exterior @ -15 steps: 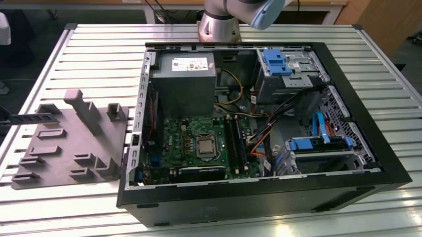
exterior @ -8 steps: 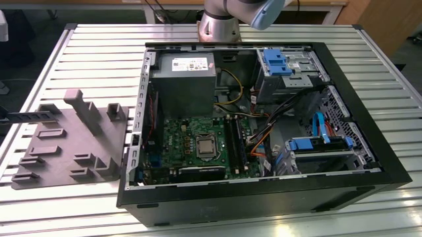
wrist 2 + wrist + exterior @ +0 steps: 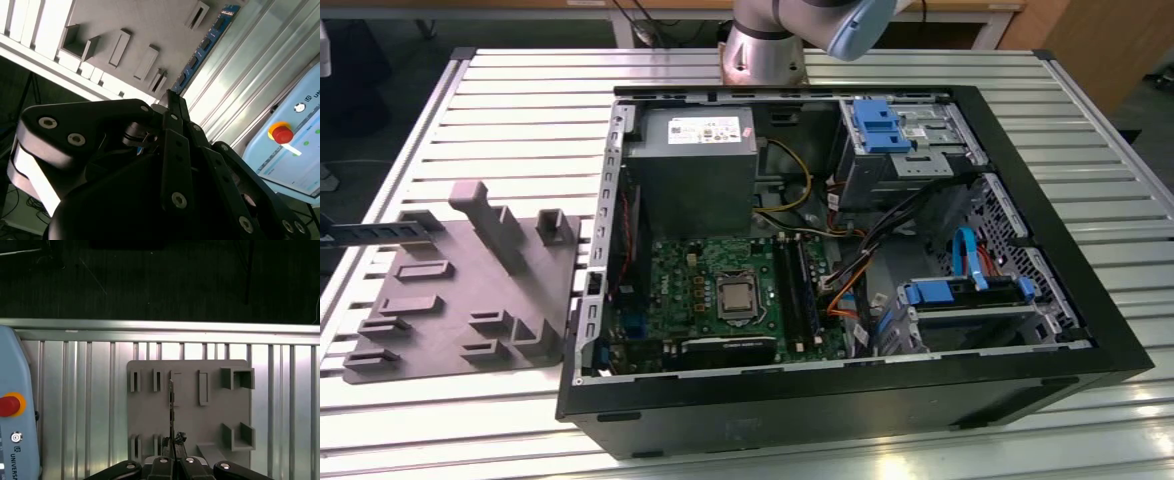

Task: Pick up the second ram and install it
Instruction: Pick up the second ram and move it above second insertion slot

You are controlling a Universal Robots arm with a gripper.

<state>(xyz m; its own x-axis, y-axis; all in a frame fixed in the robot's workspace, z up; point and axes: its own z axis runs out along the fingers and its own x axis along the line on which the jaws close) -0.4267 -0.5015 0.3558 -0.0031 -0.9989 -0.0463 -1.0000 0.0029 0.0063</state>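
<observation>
Pick step judged complete: gripper (image 3: pixel 172 442) was clamped on one end of the second ram (image 3: pixel 207 42), poised over grey fixture plate (image 3: pixel 454 300) at frame left in the exterior view; installation would demand squaring its edge to a motherboard (image 3: pixel 707 270) slot.

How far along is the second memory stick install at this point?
Pickup looks done: the tool is shut on the memory stick, held above the grey holder in both wrist views. Installing is left: the stick is not yet at the black slots inside the open computer case in the exterior view.
</observation>
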